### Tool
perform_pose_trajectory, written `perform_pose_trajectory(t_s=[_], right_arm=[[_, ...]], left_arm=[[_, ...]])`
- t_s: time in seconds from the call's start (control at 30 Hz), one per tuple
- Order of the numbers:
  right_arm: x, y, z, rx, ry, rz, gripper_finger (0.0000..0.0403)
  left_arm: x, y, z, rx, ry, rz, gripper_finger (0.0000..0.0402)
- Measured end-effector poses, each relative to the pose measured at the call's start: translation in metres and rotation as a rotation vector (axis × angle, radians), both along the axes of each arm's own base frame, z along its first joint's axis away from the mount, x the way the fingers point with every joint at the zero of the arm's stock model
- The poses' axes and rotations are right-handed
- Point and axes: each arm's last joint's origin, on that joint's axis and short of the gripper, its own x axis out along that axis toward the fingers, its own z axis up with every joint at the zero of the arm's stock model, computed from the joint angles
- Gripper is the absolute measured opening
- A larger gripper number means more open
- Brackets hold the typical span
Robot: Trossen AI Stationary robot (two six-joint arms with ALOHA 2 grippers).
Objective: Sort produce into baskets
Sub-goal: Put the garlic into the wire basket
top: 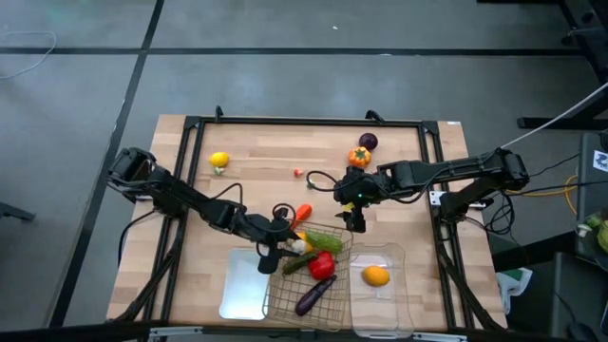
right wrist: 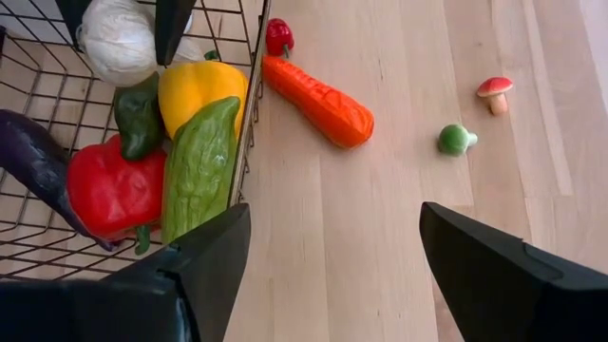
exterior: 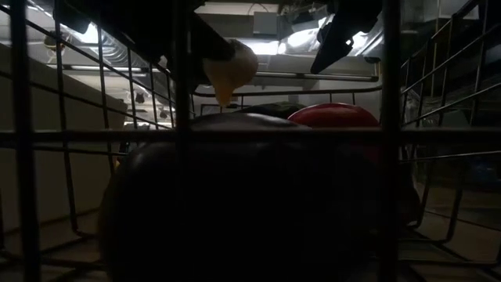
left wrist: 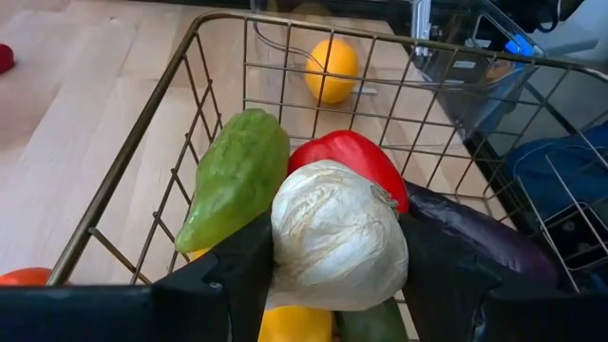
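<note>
My left gripper (top: 288, 245) is shut on a white garlic bulb (left wrist: 337, 237) above the far left part of the wire-mesh basket (top: 309, 285). In the basket lie a green gourd (left wrist: 237, 176), a red pepper (left wrist: 351, 157), a purple eggplant (left wrist: 484, 237) and a yellow pepper (right wrist: 199, 90). My right gripper (right wrist: 332, 256) is open and empty above the bare table just past the basket's far right corner (top: 353, 220). An orange carrot (right wrist: 318, 100) lies on the table next to the basket's far wall. My left gripper pinches the garlic bulb by its two opposite sides (left wrist: 285, 237) between its two fingers. The fingers (right wrist: 171, 24) come from above, slanting down from the table's left. The bulb is clear of the produce below it and shows high up in the low view (exterior: 227, 70).
A white tray (top: 237, 285) lies left of the basket. A clear bin (top: 385, 299) to its right holds an orange fruit (top: 376, 275). On the table lie a lemon (top: 219, 161), an orange pepper (top: 358, 157), a purple fruit (top: 368, 142), a mushroom (right wrist: 494, 92) and a small green piece (right wrist: 456, 140).
</note>
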Motion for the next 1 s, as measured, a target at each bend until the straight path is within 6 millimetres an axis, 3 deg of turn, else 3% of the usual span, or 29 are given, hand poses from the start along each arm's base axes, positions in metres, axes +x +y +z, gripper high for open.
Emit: perform_pose_trajectory(t_s=[0.8,1.0], right_arm=[[0.0,0.0,0.0,0.0,0.0,0.0,0.0305],[0.0,0.0,0.0,0.0,0.0,0.0,0.0305]], left_arm=[[0.0,0.0026,-0.0007,0.007,0.01,0.034,0.0196],[0.0001,0.004,-0.0008,0.013,0.007,0.079,0.0222]])
